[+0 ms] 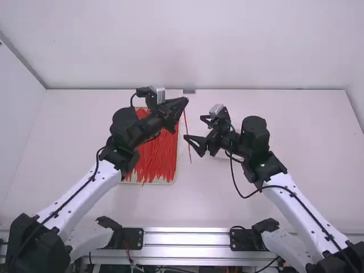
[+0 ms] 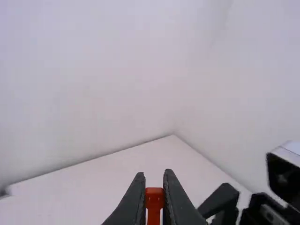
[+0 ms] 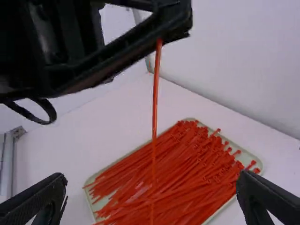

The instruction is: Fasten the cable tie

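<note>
A single red cable tie (image 1: 186,133) hangs straight down from my left gripper (image 1: 183,103), which is shut on its head end (image 2: 153,201) above the tray's right edge. In the right wrist view the same cable tie (image 3: 155,117) drops from the left gripper's black fingers (image 3: 164,23) over the pile. My right gripper (image 1: 195,142) stands open just right of the hanging tie's lower end, its fingertips (image 3: 44,194) spread wide on either side and touching nothing.
A pale tray (image 1: 176,170) holds a heap of several red cable ties (image 1: 156,153) left of centre. The white back wall rises behind the table. Bare table lies right of the right arm and in front of the tray.
</note>
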